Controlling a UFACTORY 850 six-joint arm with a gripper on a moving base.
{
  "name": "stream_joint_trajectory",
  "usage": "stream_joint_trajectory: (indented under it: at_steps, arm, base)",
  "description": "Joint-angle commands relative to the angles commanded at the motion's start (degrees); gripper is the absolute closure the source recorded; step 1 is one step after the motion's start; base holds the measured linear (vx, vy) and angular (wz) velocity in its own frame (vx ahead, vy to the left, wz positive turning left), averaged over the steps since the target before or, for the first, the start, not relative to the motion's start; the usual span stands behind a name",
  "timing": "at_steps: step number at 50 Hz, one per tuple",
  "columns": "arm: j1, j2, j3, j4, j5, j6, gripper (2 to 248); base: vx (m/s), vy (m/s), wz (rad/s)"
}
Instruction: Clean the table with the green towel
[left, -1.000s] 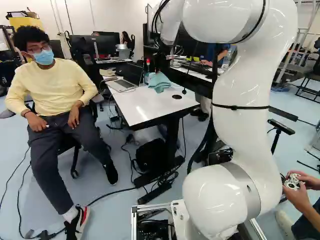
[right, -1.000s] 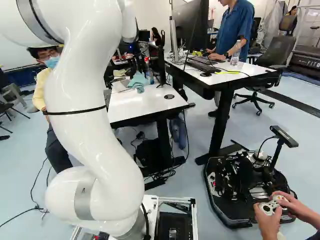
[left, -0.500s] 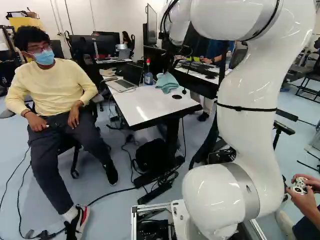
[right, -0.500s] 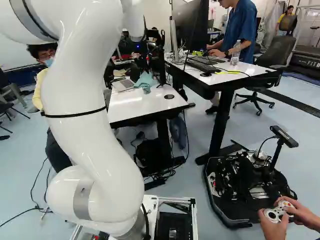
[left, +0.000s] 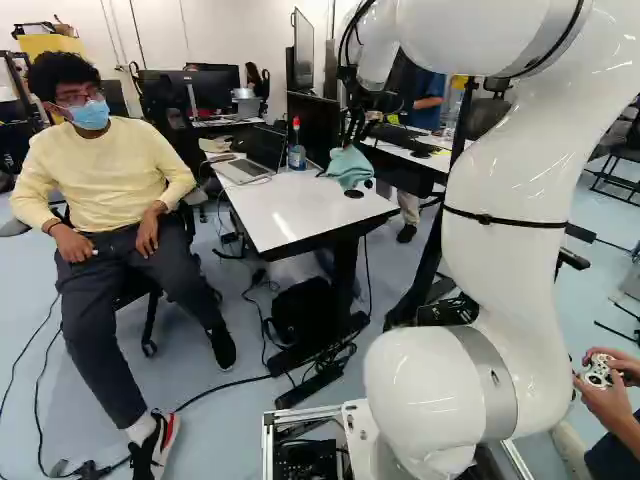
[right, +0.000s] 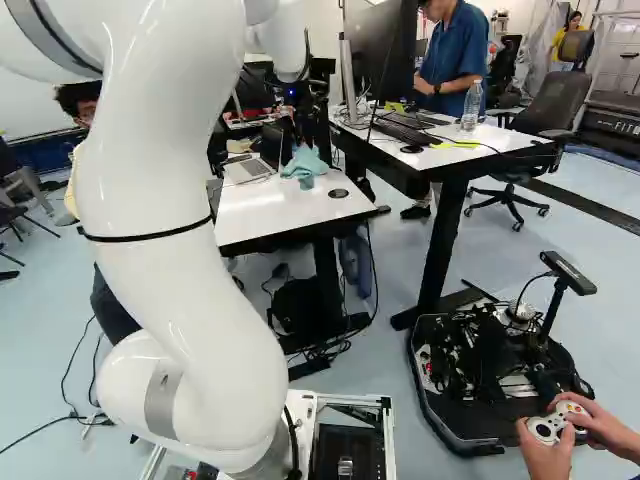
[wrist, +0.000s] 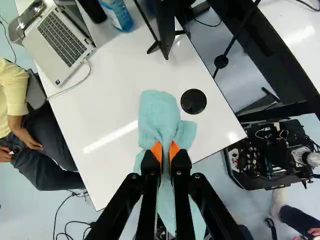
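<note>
- The hand (left: 350, 140) pinches the soft, creased green towel (wrist: 160, 117), bunching its cloth between orange pads (wrist: 156, 151).
- Towel: loose folds over the smooth, glossy white counter (wrist: 115, 167), near a flat, round black disc (wrist: 193, 101).

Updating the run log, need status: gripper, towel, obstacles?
Gripper shut on green towel. Towel bunched between fingers, beside round black disc on table. Laptop and bottle also there, apart from towel.

A white wall (left: 232, 30) is rising beyond the pale blue floor (right: 575, 245). One dark office chair (right: 553, 105) is standing near a white-topped desk (right: 455, 155).
</note>
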Motion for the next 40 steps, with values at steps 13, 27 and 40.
stream_joint_trajectory:
  at_steps: [13,27,40]
  arm:
    - [-2.33,-0.37,-0.44,0.0,0.0,0.0,211]
    - [-4.49,-2.5,-3.01,0.0,0.0,0.0,211]
    - [-5.78,-5.81,-7.09,0.0,0.0,0.0,211]
  base:
    - [0.0,0.0,0.0]
    - [0.0,0.0,0.0]
    - [0.0,0.0,0.0]
